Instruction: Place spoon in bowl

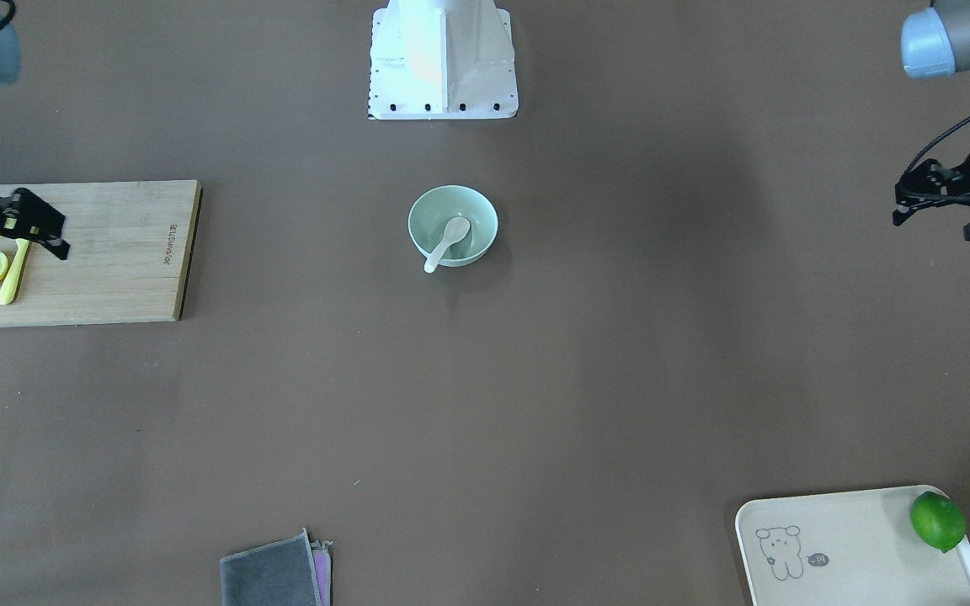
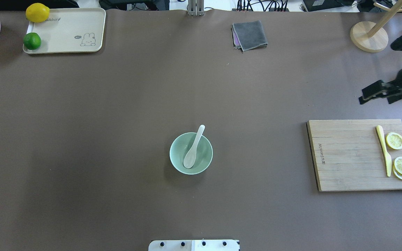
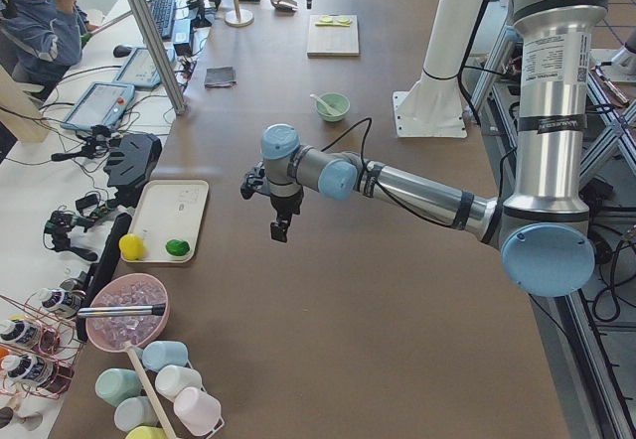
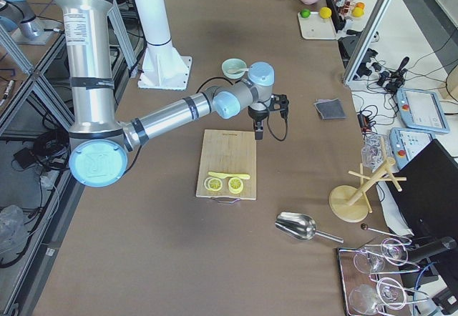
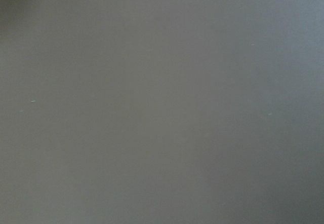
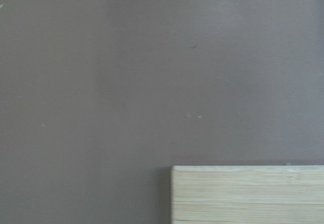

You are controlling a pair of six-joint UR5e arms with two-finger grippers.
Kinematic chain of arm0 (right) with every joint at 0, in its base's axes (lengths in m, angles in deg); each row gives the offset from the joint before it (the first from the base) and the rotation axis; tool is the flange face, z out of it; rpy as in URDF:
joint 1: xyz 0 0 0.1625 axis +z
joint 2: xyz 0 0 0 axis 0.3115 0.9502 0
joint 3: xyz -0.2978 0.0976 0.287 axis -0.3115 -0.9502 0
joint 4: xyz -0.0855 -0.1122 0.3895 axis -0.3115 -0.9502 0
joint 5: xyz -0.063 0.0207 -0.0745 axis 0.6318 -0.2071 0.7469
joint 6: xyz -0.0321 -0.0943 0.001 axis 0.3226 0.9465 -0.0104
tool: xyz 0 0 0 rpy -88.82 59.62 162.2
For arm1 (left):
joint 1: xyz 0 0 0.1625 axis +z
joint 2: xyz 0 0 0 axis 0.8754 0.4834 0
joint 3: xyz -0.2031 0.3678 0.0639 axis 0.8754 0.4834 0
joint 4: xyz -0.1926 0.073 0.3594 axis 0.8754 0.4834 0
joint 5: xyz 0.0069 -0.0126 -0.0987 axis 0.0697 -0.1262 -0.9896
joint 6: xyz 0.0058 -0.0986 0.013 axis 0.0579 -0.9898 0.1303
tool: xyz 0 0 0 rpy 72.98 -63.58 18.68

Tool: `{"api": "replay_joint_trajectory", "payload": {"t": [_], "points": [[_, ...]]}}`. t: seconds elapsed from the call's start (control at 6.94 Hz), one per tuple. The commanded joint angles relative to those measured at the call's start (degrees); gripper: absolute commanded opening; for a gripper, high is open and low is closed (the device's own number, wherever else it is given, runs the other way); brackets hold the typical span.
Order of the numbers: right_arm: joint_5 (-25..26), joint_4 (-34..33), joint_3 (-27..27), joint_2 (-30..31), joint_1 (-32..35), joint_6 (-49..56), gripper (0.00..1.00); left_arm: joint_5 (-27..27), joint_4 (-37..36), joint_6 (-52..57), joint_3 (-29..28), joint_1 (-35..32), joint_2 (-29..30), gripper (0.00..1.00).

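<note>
The pale mint-green bowl (image 1: pixel 474 209) stands at the table's middle, in front of the robot base. The white spoon (image 1: pixel 449 240) lies in it, scoop down inside and handle resting over the rim. Both also show in the overhead view, the bowl (image 2: pixel 205 154) and the spoon (image 2: pixel 193 148). My left gripper (image 1: pixel 935 225) hangs open and empty above bare table, far off to the bowl's side. My right gripper (image 2: pixel 376 101) is open and empty, just beyond the cutting board's far edge.
A wooden cutting board (image 2: pixel 347 157) holds a yellow knife (image 2: pixel 384 150) and lemon slices (image 2: pixel 395 141). A cream tray (image 2: pixel 65 31) holds a lime (image 2: pixel 32 40) and a lemon (image 2: pixel 37 12). A grey cloth (image 2: pixel 250 35) and a wooden stand (image 2: pixel 368 36) sit at the far edge.
</note>
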Motion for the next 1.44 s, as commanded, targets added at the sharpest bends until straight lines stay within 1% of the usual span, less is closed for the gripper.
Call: {"api": "replay_joint_trajectory", "payload": {"t": [0.0, 0.14, 0.29, 0.43, 0.58, 0.72, 0.86, 1.3], "points": [[-4.3, -0.1, -6.5, 5.5, 12.4, 21.9, 1.0, -1.1, 0.0, 12.7, -5.2, -9.4, -2.9, 0.97], [-4.3, -0.1, -9.6, 6.0, 15.4, 27.4, 1.0, -1.1, 0.0, 16.9, -7.4, -12.0, -2.7, 0.97], [-4.1, -0.1, -12.5, 5.9, 18.3, 31.9, 1.0, -1.2, 0.0, 17.0, -7.4, -12.1, -3.0, 0.97], [-4.2, -0.1, -14.0, 6.1, 19.0, 34.9, 1.0, -1.3, -0.1, 16.4, -7.4, -12.0, -3.0, 0.97], [-4.2, -0.1, -14.0, 6.1, 19.0, 34.9, 1.0, -3.2, -0.4, 15.4, -7.4, -12.0, -2.9, 0.97], [-4.2, -2.5, -13.7, 5.4, 19.7, 34.9, 1.0, -3.6, -0.4, 11.6, -7.4, -12.0, -2.6, 0.97], [-3.7, -6.4, -13.4, 4.0, 20.0, 35.3, 1.0, -3.6, -0.3, 9.8, -7.4, -11.9, -2.5, 0.97], [-3.5, -6.8, -13.8, 4.4, 20.0, 36.6, 1.0, -4.7, -0.4, 9.5, -7.7, -11.9, -2.6, 0.97]]}}
